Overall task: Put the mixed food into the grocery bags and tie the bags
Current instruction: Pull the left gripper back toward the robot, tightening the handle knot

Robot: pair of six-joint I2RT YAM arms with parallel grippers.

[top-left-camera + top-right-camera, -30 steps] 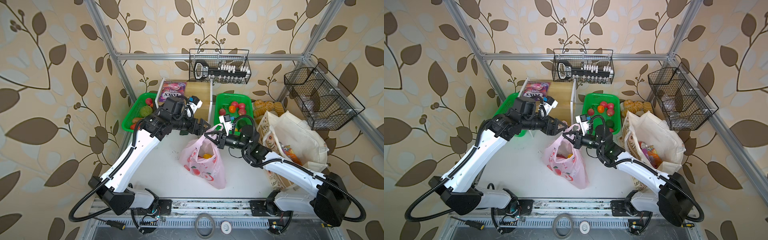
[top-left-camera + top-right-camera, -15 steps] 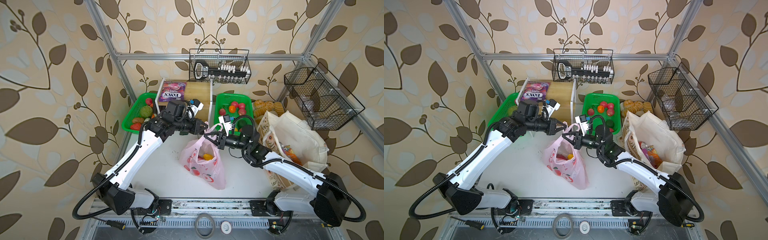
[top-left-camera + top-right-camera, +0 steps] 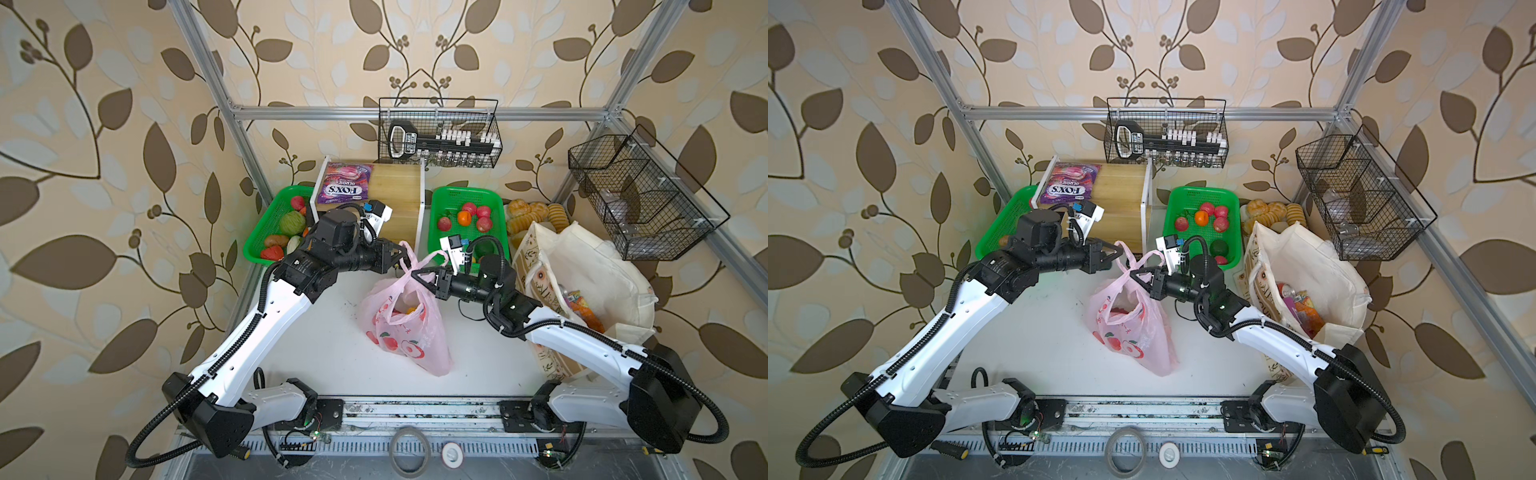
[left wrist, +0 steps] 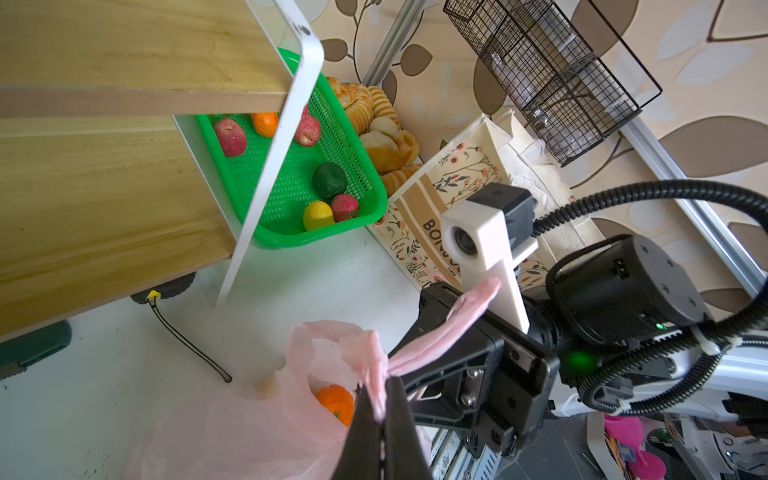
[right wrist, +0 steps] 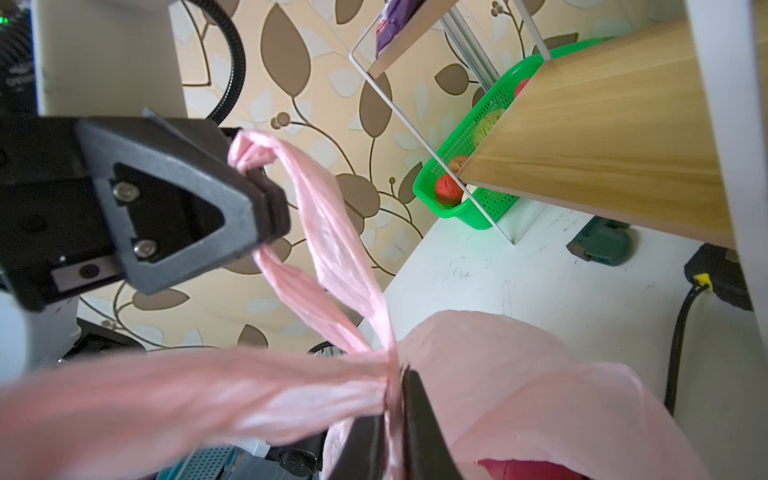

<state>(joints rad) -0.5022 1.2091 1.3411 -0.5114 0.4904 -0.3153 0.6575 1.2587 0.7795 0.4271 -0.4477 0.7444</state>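
The thin pink grocery bag (image 3: 403,332) with red fruit prints stands mid-table, with an orange (image 4: 334,403) inside it. My left gripper (image 3: 405,259) is shut on one loop handle and lifts it up. My right gripper (image 3: 415,274) faces it from the right, shut on the other handle (image 5: 316,386), which stretches across the right wrist view. The two sets of fingertips nearly meet above the bag's mouth. The cream canvas tote (image 3: 582,266) stands open at the right, holding a red can (image 3: 1283,289), a magenta packet (image 3: 1289,305) and an orange packet (image 3: 1308,318).
Behind the bag stands a wooden shelf (image 3: 395,199) with a purple FOX'S packet (image 3: 343,189) on top. Green mesh baskets (image 3: 461,197) of fruit flank it, with bread rolls (image 3: 532,212) beyond. Wire baskets (image 3: 640,199) hang on the back and right frame.
My left gripper, open a second ago, has shut on a handle. The right gripper has kept its hold.
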